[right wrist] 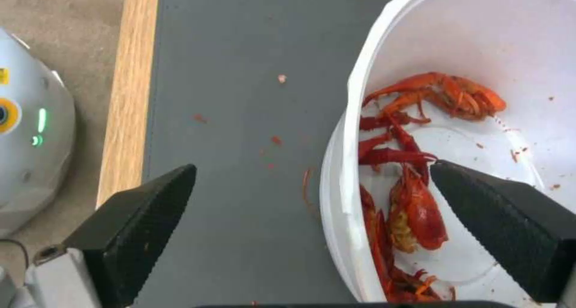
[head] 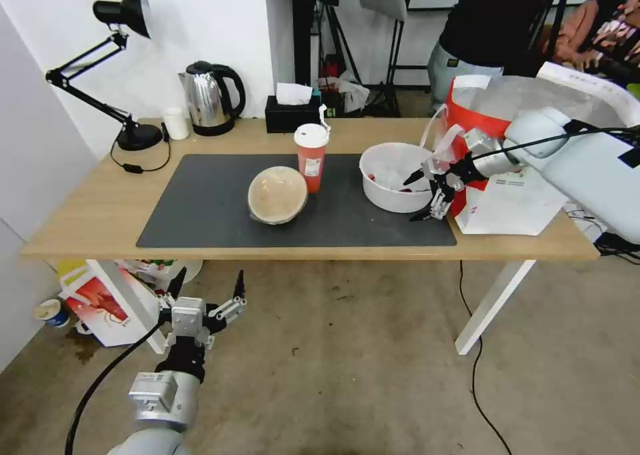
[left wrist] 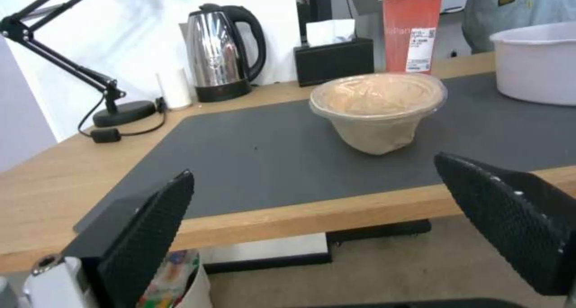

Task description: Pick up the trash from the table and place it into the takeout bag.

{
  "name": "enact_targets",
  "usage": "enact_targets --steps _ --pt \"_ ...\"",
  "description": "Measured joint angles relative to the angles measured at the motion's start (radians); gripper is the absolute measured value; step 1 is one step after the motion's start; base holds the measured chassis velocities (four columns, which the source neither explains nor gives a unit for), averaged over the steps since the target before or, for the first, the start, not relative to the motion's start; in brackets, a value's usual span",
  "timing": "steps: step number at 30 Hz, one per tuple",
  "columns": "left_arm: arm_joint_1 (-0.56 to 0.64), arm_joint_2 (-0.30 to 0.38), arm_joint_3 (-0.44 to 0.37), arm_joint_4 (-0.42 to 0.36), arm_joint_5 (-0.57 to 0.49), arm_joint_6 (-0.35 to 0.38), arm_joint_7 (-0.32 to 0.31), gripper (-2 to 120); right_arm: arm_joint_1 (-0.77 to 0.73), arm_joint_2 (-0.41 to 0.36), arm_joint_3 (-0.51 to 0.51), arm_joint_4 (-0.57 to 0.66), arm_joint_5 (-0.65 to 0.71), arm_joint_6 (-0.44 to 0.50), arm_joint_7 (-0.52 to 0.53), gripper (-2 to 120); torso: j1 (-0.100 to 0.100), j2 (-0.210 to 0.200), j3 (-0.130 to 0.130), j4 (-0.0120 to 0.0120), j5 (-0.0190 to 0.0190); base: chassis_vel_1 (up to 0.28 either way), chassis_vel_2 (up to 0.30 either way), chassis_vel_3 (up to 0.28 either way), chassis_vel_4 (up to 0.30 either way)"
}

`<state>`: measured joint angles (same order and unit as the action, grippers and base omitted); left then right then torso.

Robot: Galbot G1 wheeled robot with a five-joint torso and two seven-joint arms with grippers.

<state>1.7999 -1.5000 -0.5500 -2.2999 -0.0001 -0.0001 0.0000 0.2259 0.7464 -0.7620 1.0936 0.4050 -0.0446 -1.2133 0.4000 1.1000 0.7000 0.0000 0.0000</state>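
Crayfish scraps lie red in the white bowl point(head: 395, 176), which sits on the grey mat point(head: 213, 202) toward the right end of the surface point(head: 100, 208). The right end effector point(head: 419, 195) hangs over the bowl's right rim with its fingers spread wide; in the right wrist view one finger point(right wrist: 504, 222) is over the inside of the bowl point(right wrist: 480, 74) and the other point(right wrist: 138, 218) over the mat point(right wrist: 240, 119) outside it, the rim between them, neither seen to touch. Just beyond, at the right end of the surface, the takeout bag point(head: 507, 202) stands open, foil lining showing. Left of the bowl stands the red drink cup point(head: 311, 156) with its white lid, upright, and just beside that the tan domed bowl point(head: 277, 194), both on the mat. The left end effector point(head: 208, 288) waits in front of the front edge of the surface, a little above its height, fingers wide and empty, pointing toward the tan bowl point(left wrist: 378, 110). At the back stand a kettle point(head: 210, 98), a desk lamp point(head: 123, 68), a small white cup point(head: 176, 122) and a black tissue box point(head: 291, 113).
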Motion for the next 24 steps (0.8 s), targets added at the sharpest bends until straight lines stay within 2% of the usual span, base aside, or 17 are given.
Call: enact_targets --steps 24 --pt "0.000 0.000 0.000 0.000 0.000 0.000 0.000 100 -0.002 0.005 -0.016 -0.023 -0.046 0.001 -0.043 100 0.000 0.000 0.000 0.0000 0.0001 0.000 0.000 0.000 0.000"
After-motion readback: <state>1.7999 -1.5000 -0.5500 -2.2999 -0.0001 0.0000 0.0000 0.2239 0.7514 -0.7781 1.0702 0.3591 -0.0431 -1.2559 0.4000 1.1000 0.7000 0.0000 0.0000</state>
